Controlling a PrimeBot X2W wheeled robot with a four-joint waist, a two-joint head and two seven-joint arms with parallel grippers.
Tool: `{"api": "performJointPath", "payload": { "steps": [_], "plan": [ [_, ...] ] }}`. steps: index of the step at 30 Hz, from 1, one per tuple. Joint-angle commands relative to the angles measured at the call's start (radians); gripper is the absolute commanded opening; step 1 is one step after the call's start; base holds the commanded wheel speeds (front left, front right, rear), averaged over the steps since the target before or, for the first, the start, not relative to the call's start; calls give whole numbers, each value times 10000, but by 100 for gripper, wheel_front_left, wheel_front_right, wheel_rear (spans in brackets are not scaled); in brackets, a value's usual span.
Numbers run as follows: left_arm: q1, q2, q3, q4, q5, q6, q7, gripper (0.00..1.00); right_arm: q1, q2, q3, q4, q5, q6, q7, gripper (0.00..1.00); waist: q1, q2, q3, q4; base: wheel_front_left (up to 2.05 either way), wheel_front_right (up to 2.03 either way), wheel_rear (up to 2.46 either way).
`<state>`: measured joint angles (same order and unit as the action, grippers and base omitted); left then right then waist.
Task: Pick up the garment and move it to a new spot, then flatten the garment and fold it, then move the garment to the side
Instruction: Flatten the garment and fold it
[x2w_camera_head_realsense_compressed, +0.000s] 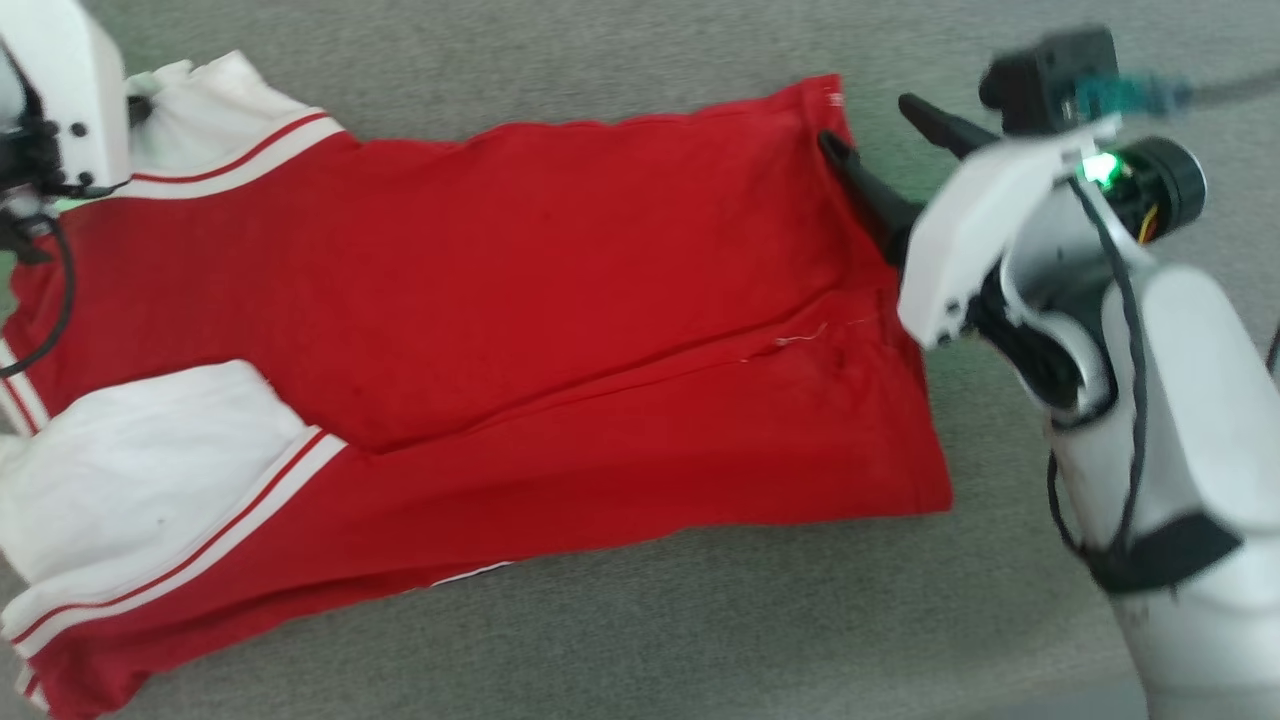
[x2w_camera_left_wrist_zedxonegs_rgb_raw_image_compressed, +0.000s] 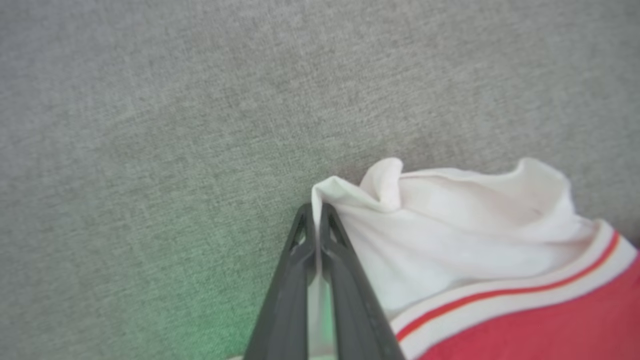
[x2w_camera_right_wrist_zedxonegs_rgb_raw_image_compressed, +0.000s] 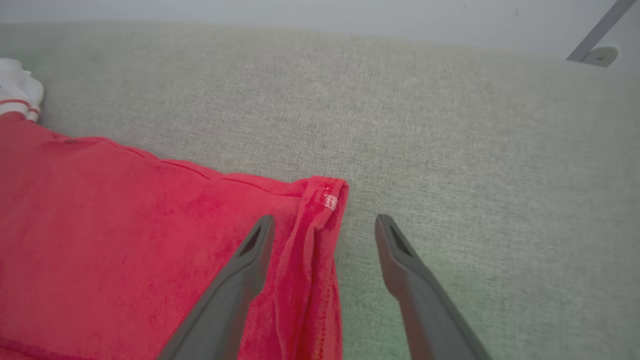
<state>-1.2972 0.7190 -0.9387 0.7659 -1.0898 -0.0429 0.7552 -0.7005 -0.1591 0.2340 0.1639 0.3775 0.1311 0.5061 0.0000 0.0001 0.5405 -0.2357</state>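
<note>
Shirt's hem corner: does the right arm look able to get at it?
Probably yes: the right fingers stand open astride that corner of the shirt, one over red fabric, one over the bare grey surface; nothing blocks them.

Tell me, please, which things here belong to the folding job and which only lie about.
Job: garment; left gripper, jaws shut on its white sleeve; right gripper, jaws open astride the red hem.
Lying about: grey cloth surface; grey bar with round foot.

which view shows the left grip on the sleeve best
Left wrist view: the left gripper is shut on the garment's white sleeve edge, close. In head view the arm hides it; right wrist view catches a far scrap.
</note>
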Motion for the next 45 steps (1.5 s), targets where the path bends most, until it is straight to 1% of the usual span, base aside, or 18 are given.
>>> {"api": "performJointPath", "payload": {
  "steps": [1,5,7,8,10,11,12,16,21,27,33,36,39,41,45],
  "plan": [
    [384,-335,-291,175,144,-118,63,0,-434,-14,141,437,212,-8,317,100,0,-1,56,206,0,0,0],
    [147,-711,-312,353,136,-262,-108,0,-1674,-217,631,2042,525,-8,1317,100,0,-1,97,512,0,0,0],
    [59,-877,-344,472,142,-336,-176,0,-2142,-161,911,2820,658,-6,1851,100,0,-1,94,633,0,0,0],
    [-17,-1019,-374,556,164,-417,-243,0,-2436,-122,1122,3632,750,-6,2456,100,0,-1,92,746,0,0,0],
    [-78,-1151,-393,650,184,-465,-314,0,-2606,-77,1305,4228,874,-6,3020,100,0,-1,74,850,0,0,0],
    [-93,-1199,-396,691,197,-496,-396,0,-2706,-52,1407,4405,936,-5,3230,55,0,-1,60,888,0,0,0],
    [-107,-1238,-384,726,185,-523,-466,0,-2783,-68,1457,4531,988,-5,3356,0,0,-1,42,925,0,0,0],
    [-159,-1298,-378,808,218,-603,-710,0,-2904,-176,1504,4741,1105,-6,3597,0,0,-1,-63,1046,0,0,0],
    [-392,-1313,-258,740,83,-717,-1016,0,-2916,-536,1449,4421,1210,-8,2945,0,0,-1,-324,1275,0,0,0],
    [-422,-1144,-321,209,-118,-824,-739,0,-2437,-1081,1364,3798,1360,-8,1862,0,0,-1,-854,1596,0,0,0],
    [-31,-708,-389,-875,-437,-820,-291,0,-1536,-1604,1169,2962,1557,-8,1420,0,0,-1,-1426,1867,0,0,0],
    [264,-361,-450,-1681,-571,-552,109,0,-1033,-1936,1030,2280,1586,-8,1296,0,0,-1,-1666,1974,0,0,0],
    [670,45,-458,-2822,-759,-151,492,0,-491,-2257,919,1445,1614,-8,1245,0,0,-1,-1862,2083,0,0,0],
    [959,408,-494,-3705,-810,186,689,0,-93,-2461,798,814,1652,-8,1199,0,0,-1,-1967,2153,0,0,0],
    [1696,1178,-592,-5710,-1008,1057,1125,0,824,-2885,608,-554,1751,-8,1328,0,0,-1,-2089,2268,0,0,0]
  ]
}}
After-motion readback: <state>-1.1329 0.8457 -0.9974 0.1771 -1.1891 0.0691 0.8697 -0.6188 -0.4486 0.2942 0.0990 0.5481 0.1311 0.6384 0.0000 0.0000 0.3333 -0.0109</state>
